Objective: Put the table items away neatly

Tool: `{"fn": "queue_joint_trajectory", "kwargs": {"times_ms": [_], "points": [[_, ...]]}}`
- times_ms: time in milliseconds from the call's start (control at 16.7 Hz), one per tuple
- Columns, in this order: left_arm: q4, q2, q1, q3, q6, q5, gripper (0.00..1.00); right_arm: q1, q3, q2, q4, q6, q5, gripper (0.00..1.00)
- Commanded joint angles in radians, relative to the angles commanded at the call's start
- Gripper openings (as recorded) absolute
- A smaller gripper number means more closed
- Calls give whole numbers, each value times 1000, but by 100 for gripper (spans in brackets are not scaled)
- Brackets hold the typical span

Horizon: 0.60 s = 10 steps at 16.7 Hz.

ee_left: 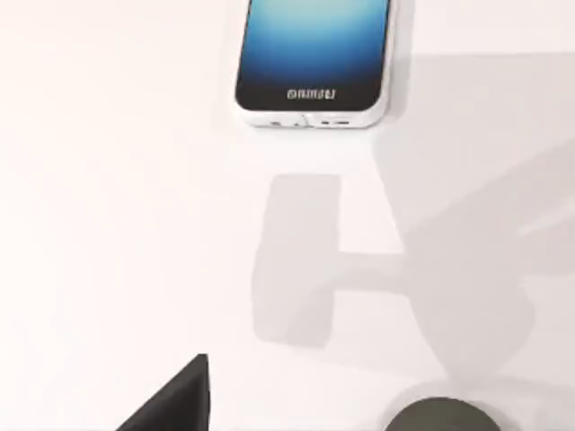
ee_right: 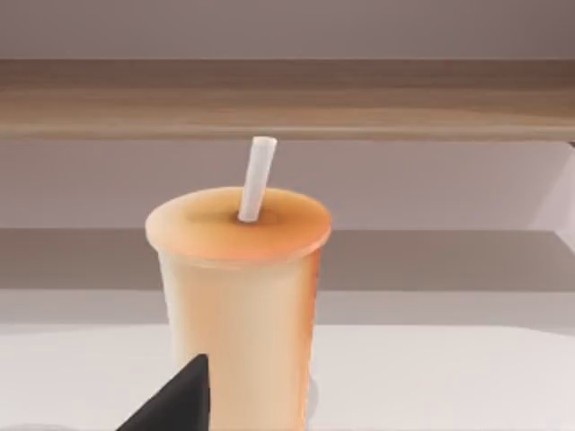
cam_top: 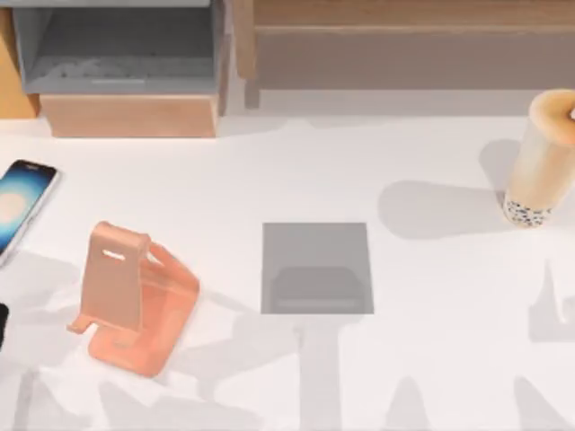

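**Nothing stowed yet: both of my arms are lined up on their first items**

Going by the top view as a clock face, the largest thing is the white table (cam_top: 422, 359), with an open grey-lined wooden drawer box (cam_top: 121, 54) at eleven o'clock and a long wooden shelf (cam_top: 404, 36) running from twelve towards one. A flat grey square pad (cam_top: 316, 268) lies at the centre, and a salmon-pink angled phone stand (cam_top: 135, 301) stands at about eight.

The tall tan cup with a speckled base and white straw (ee_right: 241, 296) stands upright at the far three o'clock edge. My right wrist camera faces it from just beside it. A dark fingertip (ee_right: 175, 400) of my right gripper shows low in that view, but I cannot tell how wide the fingers stand.

The white-edged smartphone with a glowing blue screen (ee_left: 313, 58) lies flat at nine o'clock. My left wrist camera looks down near it, and there too I cannot tell the finger spread. The small dark olive-grey oval mouse (ee_left: 440, 417) peeks in close by.

I judge this the approach step. Next each gripper must close the gap and square up: the cup round its middle, the phone across its edges.
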Motion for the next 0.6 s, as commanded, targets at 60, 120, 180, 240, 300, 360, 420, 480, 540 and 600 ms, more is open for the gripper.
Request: {"fn": "queue_joint_trajectory", "kwargs": {"times_ms": [60, 120, 180, 240, 300, 360, 420, 480, 540, 600], "points": [[-59, 75, 16, 48, 42, 0, 100, 0, 0, 0, 0, 0, 0, 100], [-117, 148, 32, 94, 84, 0, 100, 0, 0, 0, 0, 0, 0, 100], [-172, 218, 47, 138, 123, 0, 100, 0, 0, 0, 0, 0, 0, 100], [-224, 285, 61, 180, 160, 0, 100, 0, 0, 0, 0, 0, 0, 100], [-273, 346, 75, 219, 194, 0, 100, 0, 0, 0, 0, 0, 0, 100], [-317, 403, 87, 255, 226, 0, 100, 0, 0, 0, 0, 0, 0, 100], [-358, 456, 99, 289, 256, 0, 100, 0, 0, 0, 0, 0, 0, 100], [-395, 504, 109, 319, 282, 0, 100, 0, 0, 0, 0, 0, 0, 100], [-427, 545, 118, 346, 305, 0, 100, 0, 0, 0, 0, 0, 0, 100], [-454, 579, 125, 369, 325, 0, 100, 0, 0, 0, 0, 0, 0, 100]]}}
